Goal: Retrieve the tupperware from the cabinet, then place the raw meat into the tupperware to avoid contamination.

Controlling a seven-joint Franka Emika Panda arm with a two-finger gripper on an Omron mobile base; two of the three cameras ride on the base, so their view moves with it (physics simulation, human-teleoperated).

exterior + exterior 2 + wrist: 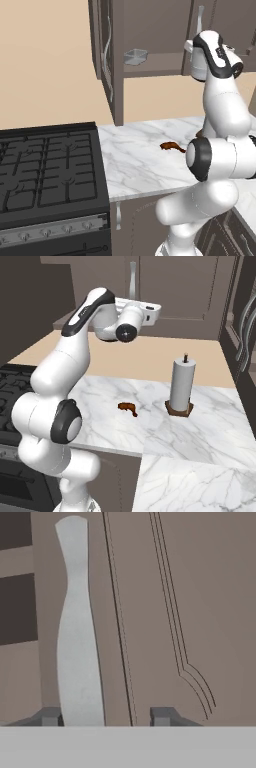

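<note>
The dark wall cabinet (118,75) has its left door swung open, and the pale translucent tupperware (135,56) sits on the inner shelf. The right door (200,587) is shut. In the hand view my gripper (106,716) is open, right up against that door. The curved silver handle (75,627) stands between its fingertips (50,717), close to the left one, and the right fingertip is apart from it. That handle (132,278) rises just above my hand. The reddish-brown raw meat (171,146) (128,407) lies on the marble counter (200,426), below the arm.
A black gas stove (47,167) adjoins the counter on the left. A white paper towel roll (181,385) stands on a brown holder to the right of the meat. More cabinet handles (245,311) line the right wall. The open left door (106,47) juts out over the counter's left end.
</note>
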